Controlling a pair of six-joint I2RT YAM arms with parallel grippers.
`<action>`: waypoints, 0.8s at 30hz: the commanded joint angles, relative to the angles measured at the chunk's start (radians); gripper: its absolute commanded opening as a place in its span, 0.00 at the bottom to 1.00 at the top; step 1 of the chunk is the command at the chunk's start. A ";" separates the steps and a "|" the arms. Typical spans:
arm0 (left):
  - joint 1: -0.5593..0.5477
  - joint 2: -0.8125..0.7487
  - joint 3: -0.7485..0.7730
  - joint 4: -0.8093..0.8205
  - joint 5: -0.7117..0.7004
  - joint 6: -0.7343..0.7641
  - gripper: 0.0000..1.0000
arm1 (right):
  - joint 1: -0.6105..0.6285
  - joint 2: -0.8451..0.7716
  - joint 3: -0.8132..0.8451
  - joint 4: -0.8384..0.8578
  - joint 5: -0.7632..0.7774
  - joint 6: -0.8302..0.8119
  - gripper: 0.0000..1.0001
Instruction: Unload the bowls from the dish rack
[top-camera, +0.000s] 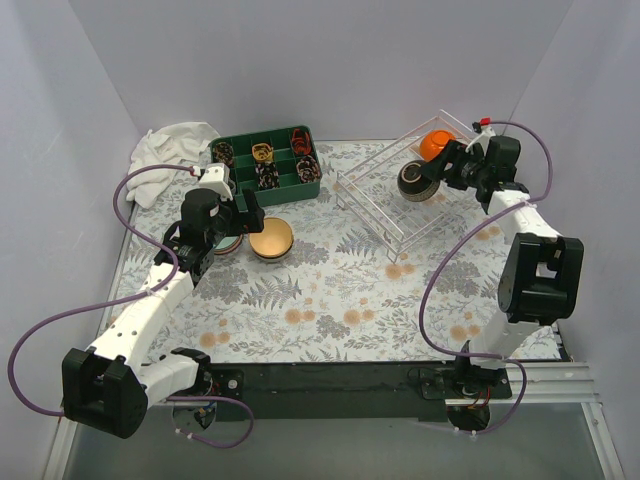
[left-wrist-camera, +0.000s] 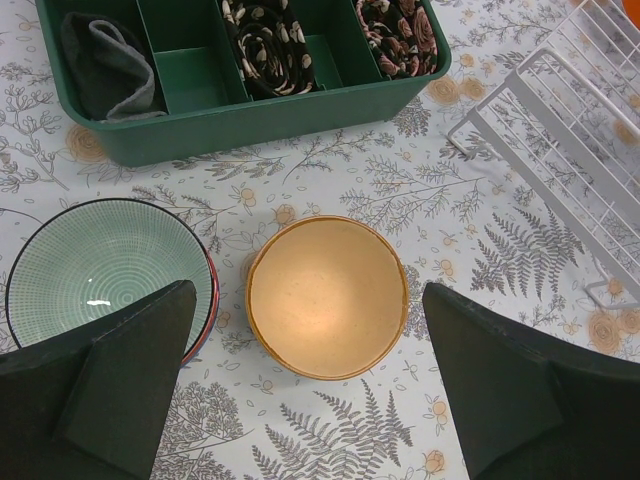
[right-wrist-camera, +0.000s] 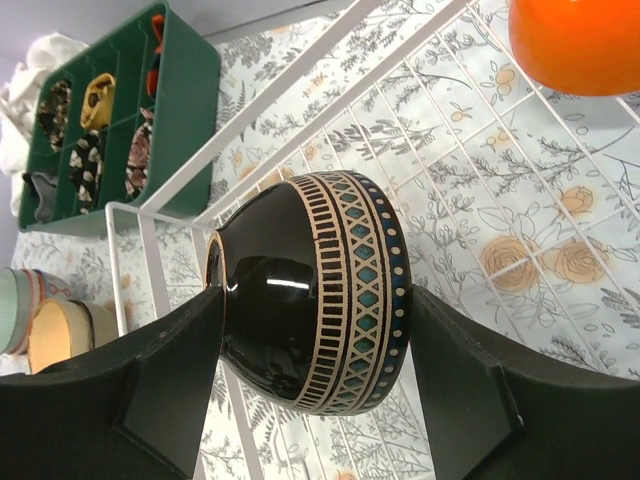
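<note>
While the left gripper (left-wrist-camera: 305, 300) hangs released over the tabletop (top-camera: 330, 290), its jaws spread wide on either side of the tan bowl (left-wrist-camera: 326, 297), I see that bowl standing upright on the floral cloth, clear of both fingers. Just beside it on the left sits the green ribbed bowl (left-wrist-camera: 100, 268), nested in a red-rimmed one. Beyond them is the green tray (left-wrist-camera: 200, 115) with its rolled fabrics.

On my right side, the right gripper (right-wrist-camera: 315, 300) is clamped on the black patterned bowl (right-wrist-camera: 320, 290), one finger at its foot and the other at its rim. The bowl is turned on edge over the wires of the dish rack (top-camera: 385, 215); I cannot tell whether it touches them. The rack lies at the far right of the tabletop, tipped at an angle. An orange bowl (top-camera: 435, 143) sits at its far end, behind the black one.
</note>
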 joint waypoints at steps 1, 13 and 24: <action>0.004 -0.023 -0.004 0.010 0.008 0.013 0.98 | 0.012 -0.085 0.018 -0.003 -0.003 -0.063 0.09; 0.004 -0.024 -0.002 0.010 0.016 0.013 0.98 | 0.077 -0.153 0.081 -0.144 0.031 -0.176 0.09; 0.004 -0.017 -0.002 0.007 0.022 0.010 0.98 | 0.278 -0.323 0.095 -0.170 0.279 -0.337 0.09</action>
